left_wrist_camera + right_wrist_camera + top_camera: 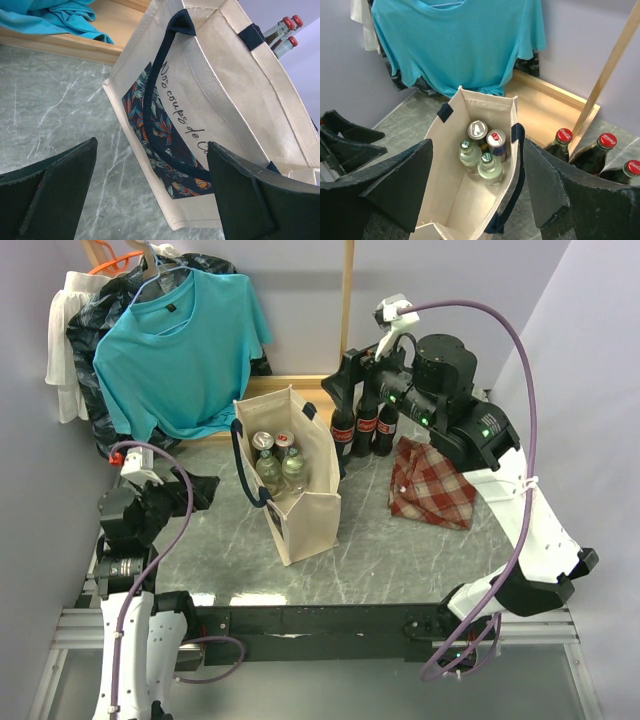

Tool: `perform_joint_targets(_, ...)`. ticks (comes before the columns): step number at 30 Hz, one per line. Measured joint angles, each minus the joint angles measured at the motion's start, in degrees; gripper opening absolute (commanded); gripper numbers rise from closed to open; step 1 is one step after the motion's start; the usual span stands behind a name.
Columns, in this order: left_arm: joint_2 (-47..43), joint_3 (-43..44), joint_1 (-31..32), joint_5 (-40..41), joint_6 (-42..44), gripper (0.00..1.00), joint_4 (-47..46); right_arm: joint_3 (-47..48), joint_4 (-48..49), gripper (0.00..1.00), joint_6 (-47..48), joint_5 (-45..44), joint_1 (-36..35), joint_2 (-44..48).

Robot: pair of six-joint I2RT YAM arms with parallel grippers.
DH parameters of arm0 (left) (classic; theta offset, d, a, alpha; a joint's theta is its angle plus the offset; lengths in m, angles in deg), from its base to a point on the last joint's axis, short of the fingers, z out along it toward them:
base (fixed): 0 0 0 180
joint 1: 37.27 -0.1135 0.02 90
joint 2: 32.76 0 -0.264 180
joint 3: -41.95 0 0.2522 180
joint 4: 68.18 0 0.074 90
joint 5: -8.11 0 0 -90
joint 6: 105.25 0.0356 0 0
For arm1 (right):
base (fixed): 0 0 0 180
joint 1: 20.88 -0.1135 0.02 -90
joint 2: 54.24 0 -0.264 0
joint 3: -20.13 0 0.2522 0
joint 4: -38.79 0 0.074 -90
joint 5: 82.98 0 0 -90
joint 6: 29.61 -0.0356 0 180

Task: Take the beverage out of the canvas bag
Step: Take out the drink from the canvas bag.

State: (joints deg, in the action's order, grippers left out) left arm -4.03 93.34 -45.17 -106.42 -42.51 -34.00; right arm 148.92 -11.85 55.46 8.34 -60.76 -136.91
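Honestly, I judge the job barely begun: the canvas bag (300, 510) stands open mid-table with two cans (487, 137) and two clear bottles (481, 162) upright inside, none lifted. My right gripper (477, 150) hovers just behind-right of the bag, looking into its mouth, jaws spread and empty. My left gripper (151, 147) sits left of the bag, likewise spread, holding nothing. Three cola bottles (365, 425) stand right of the bag, with a plaid cloth (432, 488) beyond them. The table (400, 560) is grey and marbled; a teal T-shirt (180, 350) hangs behind the bag against a lilac wall (450, 280).
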Motion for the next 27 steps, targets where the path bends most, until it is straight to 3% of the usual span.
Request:
perform_joint_targets(9, 1.5, 0.0, 0.0, -0.1, 0.0, 0.96, 0.0, -1.5, -1.8, 0.74, -3.0, 2.8, -1.9, 0.7)
perform_joint_targets(17, 2.8, 0.0, 0.0, 0.0, 0.0, 0.96, 0.0, -1.8, -4.9, 0.69, -3.1, 2.0, -6.9, -6.1)
perform_joint_targets(25, 3.8, 0.0, 0.5, 1.7, 0.0, 0.96, 1.0, -4.9, -5.8, 0.65, -4.5, 3.7, -7.6, -11.4)
perform_joint_targets(27, 3.9, 0.0, 0.7, 2.3, -0.2, 0.96, 1.2, -6.4, -5.8, 0.58, -4.7, 4.3, -7.6, -11.4)
